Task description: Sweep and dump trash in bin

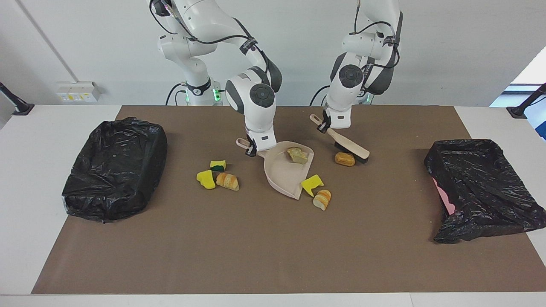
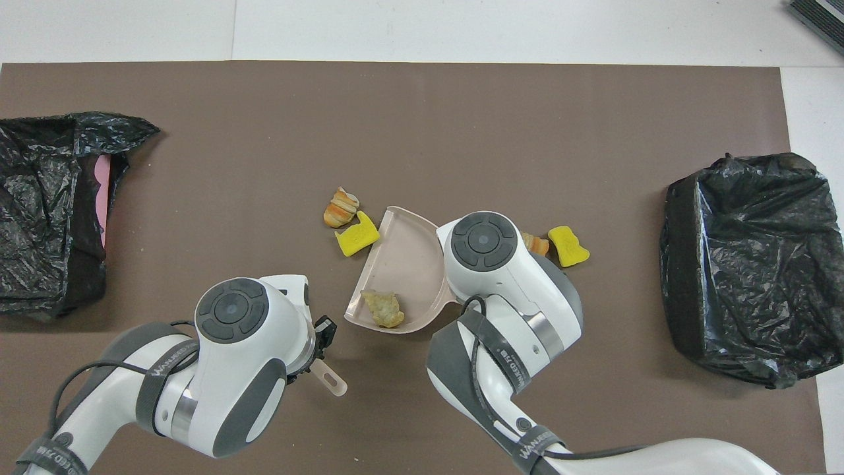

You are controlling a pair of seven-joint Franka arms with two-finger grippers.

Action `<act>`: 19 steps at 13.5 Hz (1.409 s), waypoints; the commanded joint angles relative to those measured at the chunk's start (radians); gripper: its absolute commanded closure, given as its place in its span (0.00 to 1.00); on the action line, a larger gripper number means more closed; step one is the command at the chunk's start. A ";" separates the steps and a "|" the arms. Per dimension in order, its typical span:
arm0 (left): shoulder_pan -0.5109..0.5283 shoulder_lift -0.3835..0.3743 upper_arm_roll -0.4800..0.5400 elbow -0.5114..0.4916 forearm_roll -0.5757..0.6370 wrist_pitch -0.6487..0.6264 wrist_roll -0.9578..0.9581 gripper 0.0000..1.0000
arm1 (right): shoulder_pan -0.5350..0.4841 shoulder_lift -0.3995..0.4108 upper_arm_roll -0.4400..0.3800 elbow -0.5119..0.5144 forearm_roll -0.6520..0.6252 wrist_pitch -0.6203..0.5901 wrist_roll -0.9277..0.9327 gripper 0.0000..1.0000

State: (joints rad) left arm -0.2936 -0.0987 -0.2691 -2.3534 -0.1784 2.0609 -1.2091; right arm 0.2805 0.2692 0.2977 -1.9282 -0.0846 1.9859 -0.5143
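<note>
- Left gripper (image 1: 327, 126) pinches the brush (image 1: 346, 144) handle beside a pastry (image 1: 344, 159).
- Right gripper (image 1: 254, 150) clamps the dustpan (image 1: 283, 175) handle; a wad (image 1: 297, 155) lies inside.
- Arm bands' lettering is unreadable.
</note>
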 commanded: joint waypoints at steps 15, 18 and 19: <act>-0.219 0.080 -0.004 0.128 -0.043 0.140 0.539 1.00 | -0.004 -0.004 0.009 -0.023 0.014 0.019 0.022 1.00; -0.187 0.073 0.004 0.169 -0.020 0.042 0.603 1.00 | -0.006 -0.004 0.009 -0.022 0.005 0.021 0.016 1.00; -0.164 0.076 0.004 0.180 0.003 0.025 0.629 1.00 | -0.006 -0.004 0.008 -0.022 0.003 0.021 0.014 1.00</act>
State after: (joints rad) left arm -0.4871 -0.0313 -0.2745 -2.2128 -0.2006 2.1444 -0.6368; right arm 0.2805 0.2692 0.2977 -1.9282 -0.0847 1.9859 -0.5143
